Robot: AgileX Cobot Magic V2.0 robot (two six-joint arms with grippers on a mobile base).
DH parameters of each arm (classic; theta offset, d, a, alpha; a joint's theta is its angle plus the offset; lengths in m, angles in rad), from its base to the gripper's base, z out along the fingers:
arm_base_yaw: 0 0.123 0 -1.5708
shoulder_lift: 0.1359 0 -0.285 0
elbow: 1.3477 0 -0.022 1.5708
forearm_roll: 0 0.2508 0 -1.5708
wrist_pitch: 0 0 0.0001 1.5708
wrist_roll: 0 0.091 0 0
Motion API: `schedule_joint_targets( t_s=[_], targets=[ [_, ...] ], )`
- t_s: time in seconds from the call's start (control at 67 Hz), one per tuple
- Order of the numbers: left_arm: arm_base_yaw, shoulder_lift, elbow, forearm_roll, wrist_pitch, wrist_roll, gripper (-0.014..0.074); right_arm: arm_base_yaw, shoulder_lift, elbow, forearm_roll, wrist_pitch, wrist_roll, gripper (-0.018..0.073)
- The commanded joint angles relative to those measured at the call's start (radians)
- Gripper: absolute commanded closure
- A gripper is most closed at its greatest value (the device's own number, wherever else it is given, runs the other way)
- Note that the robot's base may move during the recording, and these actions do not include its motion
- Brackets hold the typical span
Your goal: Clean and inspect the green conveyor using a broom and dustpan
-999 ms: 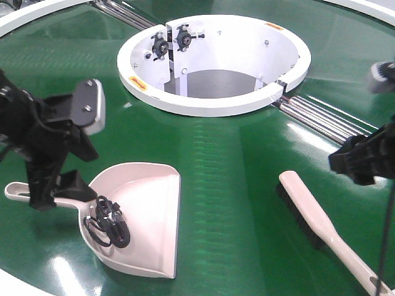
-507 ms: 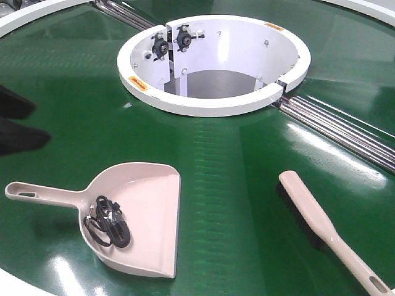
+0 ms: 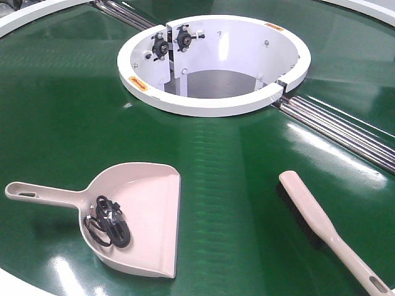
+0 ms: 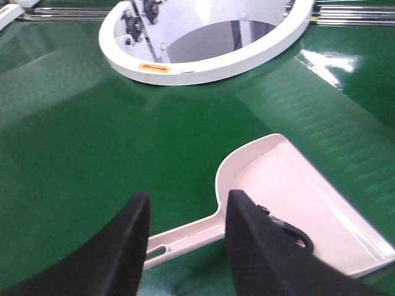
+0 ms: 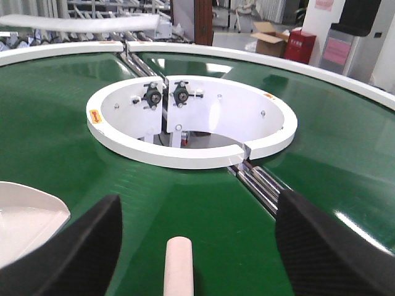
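Dustpan [image 3: 133,216] flat on green conveyor [image 3: 234,185], 7 o'clock from white ring [image 3: 213,61], black cable bundle [image 3: 108,223] inside. Broom [image 3: 327,231] at 5 o'clock from ring, well apart from dustpan. Left gripper [image 4: 185,246] partly open above dustpan handle, empty. Right gripper [image 5: 191,240] spread wide above broom tip, empty.

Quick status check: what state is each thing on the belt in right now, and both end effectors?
dustpan: lying flat on the belt, ungripped, a black cable bundle inside.
broom: lying on the belt, bristles down, ungripped.
green conveyor: glossy; no loose debris visible.
white central ring: open in the middle, split at a seam.
left end effector: open, empty, above the dustpan handle.
right end effector: open, empty, above the broom tip.
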Motion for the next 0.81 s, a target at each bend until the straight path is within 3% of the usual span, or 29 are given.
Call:
schedule_joint_targets(
  t_s=[0.0, 0.358, 0.641, 0.791],
  targets=[
    [-0.004, -0.079, 0.076, 0.002, -0.155, -0.029, 0.0325, -0.003, -0.058, 0.033, 0.01, -0.112, -0.001, 0.0052],
    [-0.004, -0.427, 0.379, -0.116, -0.269, -0.03, 0.0325, -0.003, -0.315, 0.231, 0.015, -0.12, 0.029, 0.0052],
    [-0.004, -0.452, 0.574, -0.121, -0.369, -0.03, 0.0325, -0.003, -0.318, 0.433, 0.015, -0.204, -0.002, 0.0052],
    [-0.004, -0.452, 0.586, -0.121, -0.417, -0.029, 0.0325, -0.003, -0.318, 0.456, 0.016, -0.248, 0.0, 0.0054]
  ],
)
